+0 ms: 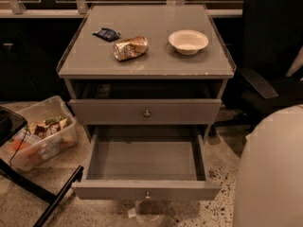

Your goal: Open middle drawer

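The grey cabinet's middle drawer (118,190) stands pulled far out toward me, its shallow grey interior (144,157) bare and its small round knob (147,194) on the front. Above it the top drawer (109,111) sits nearly closed, with a dark gap over its front. Whatever lies below the open drawer is hidden by it. My gripper is out of view. Only a white rounded part of the robot (274,174) fills the lower right corner, beside the drawer's right end.
On the cabinet top lie a white bowl (188,41), a crushed can (130,48) and a blue packet (107,34). A clear plastic bin (40,136) of snacks sits on the floor left. A black chair (274,56) stands right, black frame legs (52,202) lower left.
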`<action>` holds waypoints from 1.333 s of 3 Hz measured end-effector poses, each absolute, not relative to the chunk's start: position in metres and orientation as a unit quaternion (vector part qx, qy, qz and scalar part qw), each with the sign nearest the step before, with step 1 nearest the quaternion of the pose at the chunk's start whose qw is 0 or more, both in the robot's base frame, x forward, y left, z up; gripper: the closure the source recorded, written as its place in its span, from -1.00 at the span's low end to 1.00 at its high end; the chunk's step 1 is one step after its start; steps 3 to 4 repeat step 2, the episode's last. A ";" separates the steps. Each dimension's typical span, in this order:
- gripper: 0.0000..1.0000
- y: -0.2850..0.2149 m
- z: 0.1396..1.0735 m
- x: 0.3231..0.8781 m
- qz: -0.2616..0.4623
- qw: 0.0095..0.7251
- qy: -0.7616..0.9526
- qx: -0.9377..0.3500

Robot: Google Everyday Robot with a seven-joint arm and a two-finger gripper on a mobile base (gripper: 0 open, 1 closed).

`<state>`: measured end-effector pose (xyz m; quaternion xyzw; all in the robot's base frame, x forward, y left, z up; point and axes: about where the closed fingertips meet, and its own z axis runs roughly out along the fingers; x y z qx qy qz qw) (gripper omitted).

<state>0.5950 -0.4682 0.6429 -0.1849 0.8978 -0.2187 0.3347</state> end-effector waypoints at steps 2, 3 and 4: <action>-1.00 -0.516 0.666 0.541 -0.242 0.340 0.901 -0.121; -1.00 -0.516 0.666 0.541 -0.242 0.340 0.901 -0.121; -1.00 -0.516 0.666 0.541 -0.242 0.340 0.901 -0.121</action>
